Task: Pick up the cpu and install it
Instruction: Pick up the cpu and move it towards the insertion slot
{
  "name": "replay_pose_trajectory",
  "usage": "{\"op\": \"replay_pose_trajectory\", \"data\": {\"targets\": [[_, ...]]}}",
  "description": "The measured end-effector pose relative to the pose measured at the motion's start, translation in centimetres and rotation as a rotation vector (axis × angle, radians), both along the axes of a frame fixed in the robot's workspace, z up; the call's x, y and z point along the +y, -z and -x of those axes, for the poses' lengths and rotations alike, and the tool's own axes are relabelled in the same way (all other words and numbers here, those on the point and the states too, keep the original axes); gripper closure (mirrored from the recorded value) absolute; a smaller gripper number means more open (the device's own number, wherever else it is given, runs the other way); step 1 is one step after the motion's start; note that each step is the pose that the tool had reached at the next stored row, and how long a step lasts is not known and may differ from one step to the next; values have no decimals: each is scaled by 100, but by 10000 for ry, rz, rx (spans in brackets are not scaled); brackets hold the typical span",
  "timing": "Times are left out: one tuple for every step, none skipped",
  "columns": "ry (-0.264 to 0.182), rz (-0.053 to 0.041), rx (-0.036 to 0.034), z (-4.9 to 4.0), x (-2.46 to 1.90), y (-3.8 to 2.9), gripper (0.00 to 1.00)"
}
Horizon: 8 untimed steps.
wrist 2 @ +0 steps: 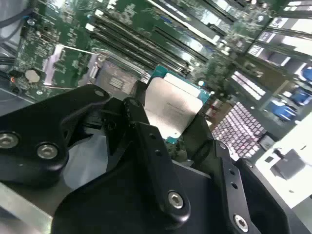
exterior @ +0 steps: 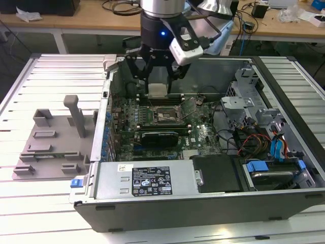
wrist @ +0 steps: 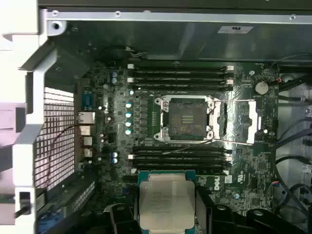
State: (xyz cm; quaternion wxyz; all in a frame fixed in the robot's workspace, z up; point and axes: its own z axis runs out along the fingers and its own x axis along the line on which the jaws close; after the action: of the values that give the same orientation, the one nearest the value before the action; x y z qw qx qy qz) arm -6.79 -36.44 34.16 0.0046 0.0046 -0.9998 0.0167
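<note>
Holding point: the cpu is hanging in the upper middle of the exterior view, inside the open case, over the far part of the board. The gripper is clamping it by two opposite edges. In the second wrist view a black finger is pressing against each side, with the silver top facing the camera. Nothing else is touching the cpu.

The socket is lying open just below the cpu in the exterior view, its plate tilting up toward the exterior view's right. In the first wrist view one bank of memory slots is lying between cpu and socket. The case's far wall is standing close behind the gripper.

A grey tray is sitting outside the case at the exterior view's left, on the slatted table.
</note>
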Motion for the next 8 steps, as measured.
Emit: {"op": "replay_pose_trajectory", "data": {"targets": [[-3,-1,13,-38,10,18,45],[-1,-1,27,-77,21,37,45],[0,0,39,-109,29,53,45],[-1,1,49,-143,36,72,45],[-1,-1,69,-220,53,115,45],[0,-1,76,-254,60,134,45],[-1,0,83,-284,66,151,45],[0,-1,92,-348,83,197,45]]}}
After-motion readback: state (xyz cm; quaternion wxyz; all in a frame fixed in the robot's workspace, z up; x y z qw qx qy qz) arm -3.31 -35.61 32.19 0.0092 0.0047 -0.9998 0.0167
